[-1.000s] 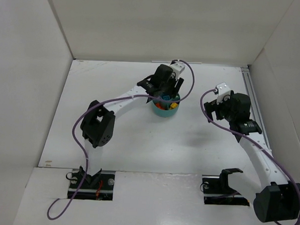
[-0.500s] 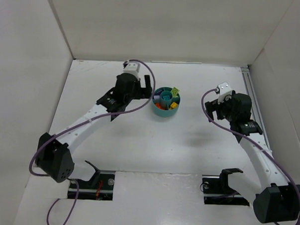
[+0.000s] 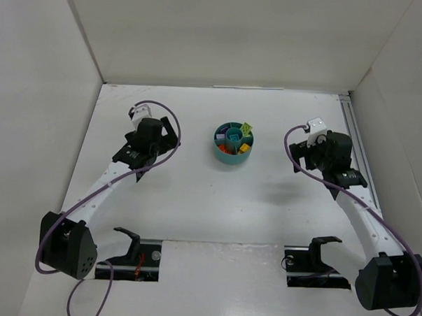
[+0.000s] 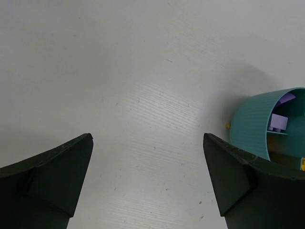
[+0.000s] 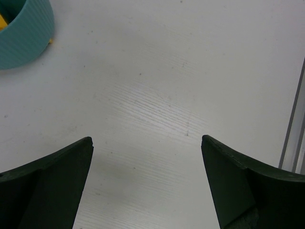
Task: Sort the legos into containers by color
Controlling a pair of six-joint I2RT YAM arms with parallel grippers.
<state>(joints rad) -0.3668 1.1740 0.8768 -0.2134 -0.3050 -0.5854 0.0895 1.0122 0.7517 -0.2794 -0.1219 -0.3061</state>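
The round teal dish (image 3: 232,159) stands at the table's middle back. Its containers hold the legos: orange (image 3: 227,149), yellow (image 3: 247,146), lime green (image 3: 246,127) and teal in the central cup (image 3: 233,136). In the left wrist view the dish wall (image 4: 259,124) is at the right edge, with purple legos (image 4: 279,121) inside. A tiny yellow speck (image 4: 228,126) lies at the dish's foot. My left gripper (image 3: 171,133) (image 4: 147,138) is open and empty over bare table left of the dish. To the dish's right, my right gripper (image 3: 302,159) (image 5: 146,138) is likewise open and empty; the dish (image 5: 26,33) shows at its upper left.
White walls enclose the table on three sides. A metal rail (image 3: 353,136) (image 5: 293,129) runs along the right edge, close to my right arm. Black arm mounts (image 3: 130,242) sit at the near edge.
My left arm has swung left, away from over the dish, and its jaws have opened. The right arm has not moved.
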